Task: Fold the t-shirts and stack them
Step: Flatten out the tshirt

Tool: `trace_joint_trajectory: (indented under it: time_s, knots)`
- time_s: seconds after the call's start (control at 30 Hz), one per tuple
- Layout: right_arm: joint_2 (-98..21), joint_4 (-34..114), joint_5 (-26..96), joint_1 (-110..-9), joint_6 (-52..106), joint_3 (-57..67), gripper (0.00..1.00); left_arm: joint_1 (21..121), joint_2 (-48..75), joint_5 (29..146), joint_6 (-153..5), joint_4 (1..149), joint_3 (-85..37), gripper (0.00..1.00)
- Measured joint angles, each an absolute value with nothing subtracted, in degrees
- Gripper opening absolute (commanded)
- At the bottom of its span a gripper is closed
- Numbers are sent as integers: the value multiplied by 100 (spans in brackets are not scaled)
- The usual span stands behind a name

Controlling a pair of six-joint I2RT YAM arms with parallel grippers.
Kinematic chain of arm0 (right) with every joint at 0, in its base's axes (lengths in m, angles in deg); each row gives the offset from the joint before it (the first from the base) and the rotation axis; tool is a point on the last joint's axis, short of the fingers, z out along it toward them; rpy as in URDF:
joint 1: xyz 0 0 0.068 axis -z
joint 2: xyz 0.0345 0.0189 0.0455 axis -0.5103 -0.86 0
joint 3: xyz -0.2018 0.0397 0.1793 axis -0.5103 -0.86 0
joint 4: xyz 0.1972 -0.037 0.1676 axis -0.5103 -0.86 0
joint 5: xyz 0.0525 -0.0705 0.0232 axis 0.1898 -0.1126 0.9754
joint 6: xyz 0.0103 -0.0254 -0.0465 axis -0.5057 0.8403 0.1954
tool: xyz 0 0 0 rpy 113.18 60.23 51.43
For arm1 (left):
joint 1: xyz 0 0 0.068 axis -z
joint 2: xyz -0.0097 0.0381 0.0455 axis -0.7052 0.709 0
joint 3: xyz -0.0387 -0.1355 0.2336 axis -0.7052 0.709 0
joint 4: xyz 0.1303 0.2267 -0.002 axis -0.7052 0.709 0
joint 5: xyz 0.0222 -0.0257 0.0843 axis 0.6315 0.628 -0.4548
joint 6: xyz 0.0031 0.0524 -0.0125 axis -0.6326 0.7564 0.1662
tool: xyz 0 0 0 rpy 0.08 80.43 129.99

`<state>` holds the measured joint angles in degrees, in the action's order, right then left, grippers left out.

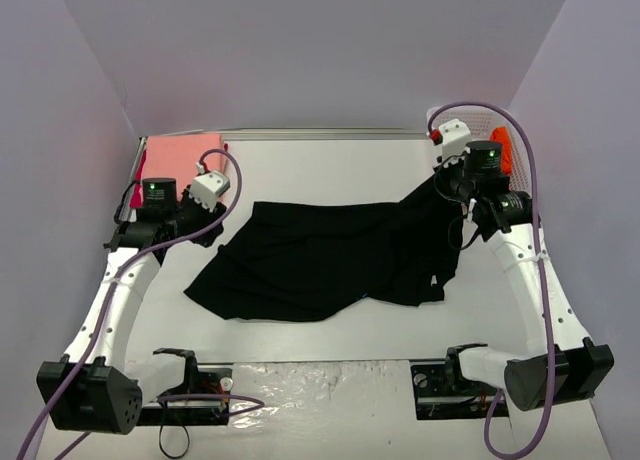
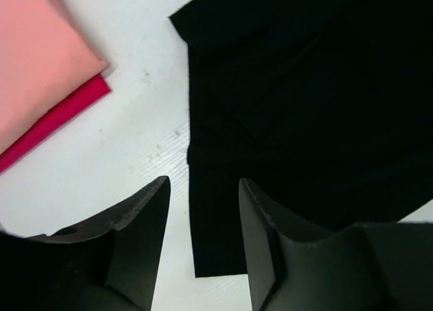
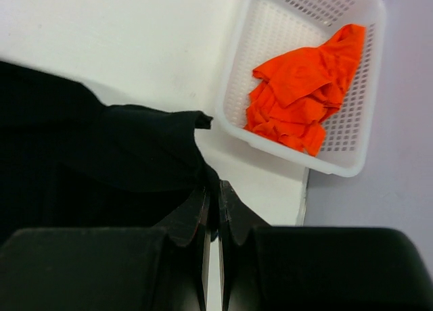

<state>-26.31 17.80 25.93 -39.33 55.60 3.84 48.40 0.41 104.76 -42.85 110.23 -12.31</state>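
The large black t-shirt (image 1: 320, 260) lies spread and rumpled across the middle of the table. My right gripper (image 1: 447, 183) is shut on its far right edge (image 3: 149, 152) and holds that part lifted. My left gripper (image 1: 207, 223) is open and empty, just above the shirt's left edge (image 2: 223, 209). A folded salmon-pink t-shirt (image 1: 183, 158) lies on a red one (image 2: 57, 118) at the back left. The bright orange t-shirt (image 3: 304, 94) lies crumpled in the white mesh basket (image 3: 237, 101) at the back right.
The basket (image 1: 440, 115) stands in the back right corner, close behind my right gripper. The purple side walls close in the table on both sides. The arm bases and cables sit along the near edge.
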Motion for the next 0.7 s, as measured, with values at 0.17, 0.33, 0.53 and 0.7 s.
trace_joint_trajectory:
  time_s: [0.17,0.33,0.53,0.7]
  knots:
    - [-2639,1872,2850,-3933,5473,-88,0,5310,537,10653,-4007,10721,-1106,50]
    - [-2718,1999,3012,-3933,5451,-324,0,5668,1831,10605,-3983,10328,-1701,50]
    - [-2917,2080,3073,-3931,5453,-366,0,5690,3525,10277,-4075,9650,-2709,49]
    - [-3168,2143,3071,-3928,5457,-398,0,5821,4526,9993,-4044,9335,-3342,46]
